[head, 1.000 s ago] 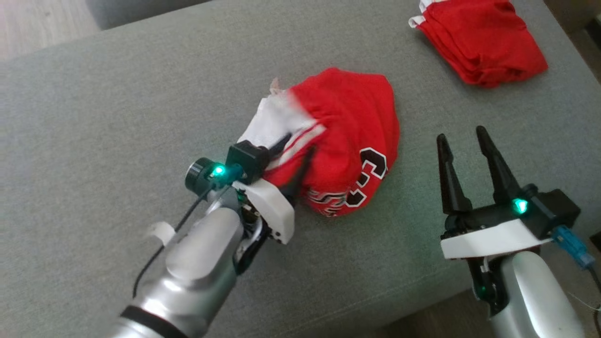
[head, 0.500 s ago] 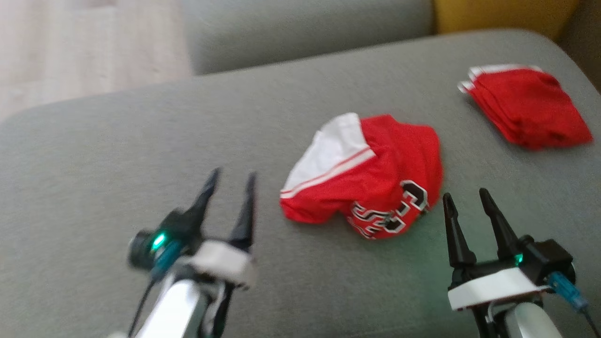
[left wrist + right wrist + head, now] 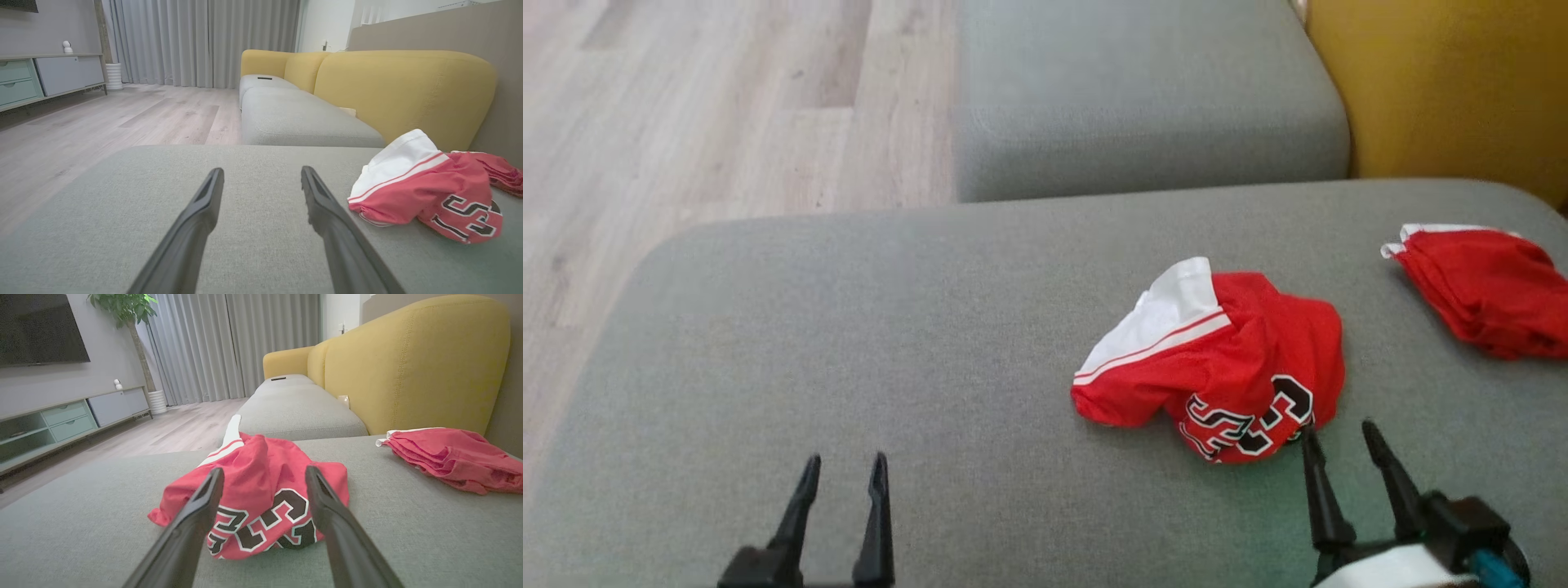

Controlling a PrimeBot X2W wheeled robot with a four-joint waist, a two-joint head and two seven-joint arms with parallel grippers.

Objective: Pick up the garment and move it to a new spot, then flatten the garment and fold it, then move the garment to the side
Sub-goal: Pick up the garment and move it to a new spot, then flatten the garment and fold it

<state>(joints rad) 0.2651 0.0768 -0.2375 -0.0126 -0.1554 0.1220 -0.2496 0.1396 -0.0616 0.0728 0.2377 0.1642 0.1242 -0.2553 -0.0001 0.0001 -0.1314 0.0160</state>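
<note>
The garment [image 3: 1217, 359] is a red jersey with a white panel and black-and-white lettering, lying crumpled on the grey cushion [image 3: 890, 343]. It also appears at the right of the left wrist view as the garment [image 3: 429, 188] and straight ahead in the right wrist view as the garment [image 3: 261, 490]. My left gripper [image 3: 844, 467] is open and empty, well to the garment's left near the cushion's front edge. My right gripper [image 3: 1339, 434] is open, its fingertips just short of the garment's near edge, with nothing between them.
A second red garment [image 3: 1486, 286], folded, lies at the cushion's far right. Another grey seat cushion [image 3: 1143, 90] and a yellow sofa back [image 3: 1445, 82] stand behind. Wooden floor [image 3: 686, 106] lies beyond the cushion's left edge.
My left gripper has let go of the garment and drawn back to the left, open. The garment now rests on the cushion. The head camera has tilted upward, shifting the whole scene down.
</note>
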